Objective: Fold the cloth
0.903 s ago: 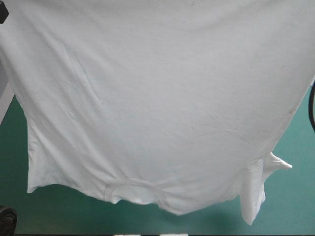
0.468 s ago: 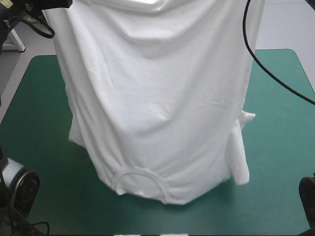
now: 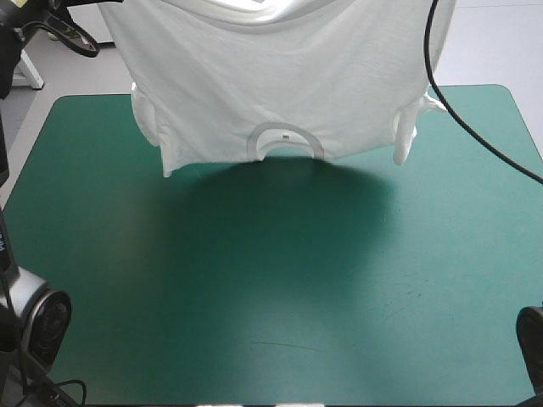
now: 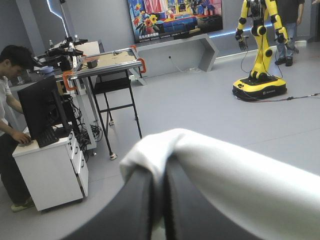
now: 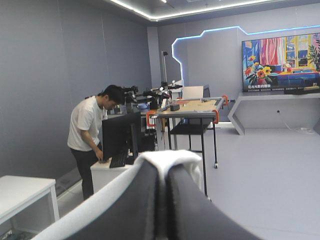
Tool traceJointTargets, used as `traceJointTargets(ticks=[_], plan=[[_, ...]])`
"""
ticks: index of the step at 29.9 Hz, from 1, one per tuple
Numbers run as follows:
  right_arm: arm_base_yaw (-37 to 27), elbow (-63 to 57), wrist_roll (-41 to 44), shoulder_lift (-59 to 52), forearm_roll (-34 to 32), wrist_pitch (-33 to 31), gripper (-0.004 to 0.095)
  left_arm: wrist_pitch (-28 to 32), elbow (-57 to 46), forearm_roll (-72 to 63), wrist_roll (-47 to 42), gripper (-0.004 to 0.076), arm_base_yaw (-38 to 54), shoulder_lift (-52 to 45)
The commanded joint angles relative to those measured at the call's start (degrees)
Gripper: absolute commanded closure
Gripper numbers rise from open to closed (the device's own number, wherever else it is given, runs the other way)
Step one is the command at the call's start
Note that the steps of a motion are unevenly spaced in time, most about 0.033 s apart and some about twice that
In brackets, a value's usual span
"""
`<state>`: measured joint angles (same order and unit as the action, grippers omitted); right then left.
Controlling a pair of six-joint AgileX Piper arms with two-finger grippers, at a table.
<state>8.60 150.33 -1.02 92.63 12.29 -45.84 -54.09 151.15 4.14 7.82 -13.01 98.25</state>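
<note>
Holding the T-shirt (image 3: 280, 76) up in the air over the far part of the table (image 3: 519, 106), stretched wide between the two arms. Pinching its upper edge with the left gripper (image 4: 161, 167): black fingers (image 4: 131, 202) pressed almost together into one arch, a small bunch of white fabric pushed out over the tips, a broad band of it running away to one side. Pinching it the same way with the right gripper (image 5: 164, 172): fingers all but closed, a white fold sitting on the tips, a strip of fabric falling along the outer finger.

Hanging, as it seems, clear of the teal-green cover (image 3: 127, 280) and throwing a dark shadow (image 3: 288, 199) on it just under the lower edge. Hiding, in the high view, the middle of the table's far edge, while leaving both far corners in sight. Going out of that view at the top, together with both grippers.

Hanging upside down: collar (image 3: 286, 140) lowest, at the middle, turned toward the near edge. Carrying the short sleeves low at each side, the left sleeve (image 3: 146, 119) and the right sleeve (image 3: 409, 131) dangling beside the body. Showing its long axis from left to right, parallel to the far edge; body length running straight down, collar end toward the cover.
</note>
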Motion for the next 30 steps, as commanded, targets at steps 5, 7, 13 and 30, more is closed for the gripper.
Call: traceJointTargets(ticks=[5,7,13,30], plan=[[-0.01,-3.27,0.62,6.27,-1.94,-10.12,0.0927,-4.68,1.00,-0.49,-0.38,0.0733,-0.14,7.28],[-0.01,-5.88,1.02,9.72,-2.07,-13.82,0.0927,-8.61,1.00,-1.12,-0.40,0.0733,-0.14,11.09],[-0.01,-12.29,2.73,22.43,-2.07,-22.81,0.0927,-14.45,-2.85,-9.57,-0.83,0.0733,-0.14,22.13],[-0.01,-58.82,2.64,-1.34,-13.42,-23.95,0.0927,-19.68,-38.76,-12.35,0.16,0.0733,-0.12,7.47]])
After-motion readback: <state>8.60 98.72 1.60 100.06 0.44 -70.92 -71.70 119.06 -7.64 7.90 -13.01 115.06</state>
